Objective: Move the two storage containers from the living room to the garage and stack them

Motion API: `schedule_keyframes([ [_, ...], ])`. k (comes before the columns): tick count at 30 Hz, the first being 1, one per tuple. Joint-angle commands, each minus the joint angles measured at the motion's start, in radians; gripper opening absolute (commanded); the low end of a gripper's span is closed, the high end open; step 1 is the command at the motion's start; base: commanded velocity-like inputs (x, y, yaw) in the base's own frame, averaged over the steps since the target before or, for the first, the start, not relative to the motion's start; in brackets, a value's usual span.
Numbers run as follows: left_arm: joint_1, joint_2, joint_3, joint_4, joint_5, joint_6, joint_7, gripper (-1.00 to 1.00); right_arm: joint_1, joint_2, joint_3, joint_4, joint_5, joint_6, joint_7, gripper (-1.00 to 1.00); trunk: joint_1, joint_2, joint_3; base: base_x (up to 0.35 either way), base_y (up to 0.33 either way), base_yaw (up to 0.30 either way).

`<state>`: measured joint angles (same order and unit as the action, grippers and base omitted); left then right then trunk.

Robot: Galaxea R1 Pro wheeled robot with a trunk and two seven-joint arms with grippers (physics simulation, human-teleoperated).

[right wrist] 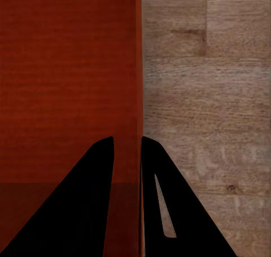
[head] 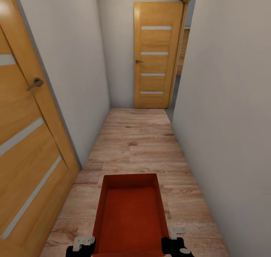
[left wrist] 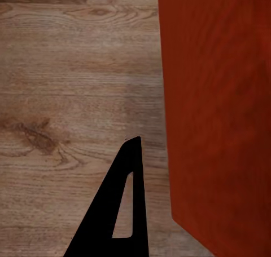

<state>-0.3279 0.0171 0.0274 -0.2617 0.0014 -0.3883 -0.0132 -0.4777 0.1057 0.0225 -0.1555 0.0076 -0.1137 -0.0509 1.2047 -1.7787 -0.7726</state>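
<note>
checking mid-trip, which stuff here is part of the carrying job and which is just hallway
Job:
- storage container, orange-red, open top
- right gripper, one finger on each side of its wall
- left gripper at its other side

Hallway only:
- near door
- far door
- wood-plank floor

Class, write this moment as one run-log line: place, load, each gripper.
place: hallway, wood-plank floor | load: storage container carried in front | right gripper: shut on container wall | left gripper: at container side, state unclear

container (head: 130,215) near end cut off, left jaws partly hidden
</note>
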Motion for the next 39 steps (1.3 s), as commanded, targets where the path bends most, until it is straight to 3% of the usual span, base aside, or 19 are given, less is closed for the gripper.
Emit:
schedule_keyframes([
  [1,-0.001,0.000,0.008,0.001,0.003,-0.003,0.001,-1.00,-0.001,0.000,-0.004,0.000,0.002,-0.003,-0.006,-1.00,0.001,0.000,-0.001,0.346,0.000,0.000],
  [39,0.000,0.000,0.008,0.001,0.003,-0.003,0.001,-1.00,-0.001,0.000,-0.004,0.000,0.002,-0.003,-0.006,-1.00,0.001,0.000,-0.001,0.346,0.000,0.000],
])
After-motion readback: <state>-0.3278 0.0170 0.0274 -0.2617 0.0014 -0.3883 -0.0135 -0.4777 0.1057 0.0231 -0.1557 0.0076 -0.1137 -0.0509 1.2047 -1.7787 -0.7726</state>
